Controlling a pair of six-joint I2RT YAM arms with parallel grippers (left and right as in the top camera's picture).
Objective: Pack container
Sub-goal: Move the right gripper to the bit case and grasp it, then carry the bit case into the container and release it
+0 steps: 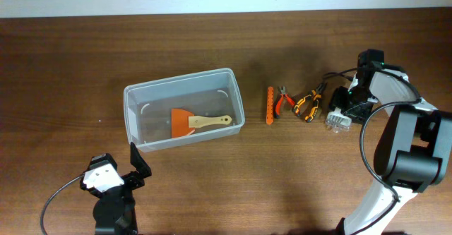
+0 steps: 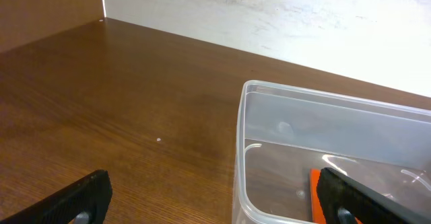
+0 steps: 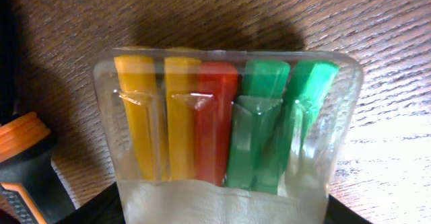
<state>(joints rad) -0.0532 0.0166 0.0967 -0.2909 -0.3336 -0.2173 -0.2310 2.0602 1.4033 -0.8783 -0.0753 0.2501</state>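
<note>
The container [image 1: 135,94] is a large clear bin left of the table's middle, and it also shows in the left wrist view [image 2: 303,96]. An orange scraper with a wooden handle [image 1: 194,122] lies inside it. My left gripper [image 1: 139,166] is open and empty, raised by the bin's near left corner. My right gripper [image 1: 347,108] is down at the far right, open, with a finger on each side of a small clear box [image 3: 222,116] of yellow, red and green pieces that lies on the table.
Between the bin and the small box lie an orange bar-shaped tool [image 1: 270,105], red-handled pliers [image 1: 284,101] and orange-and-black pliers [image 1: 308,104]. An orange-and-black handle [image 3: 27,163] shows at the left edge of the right wrist view. A pale wall runs along the table's back edge.
</note>
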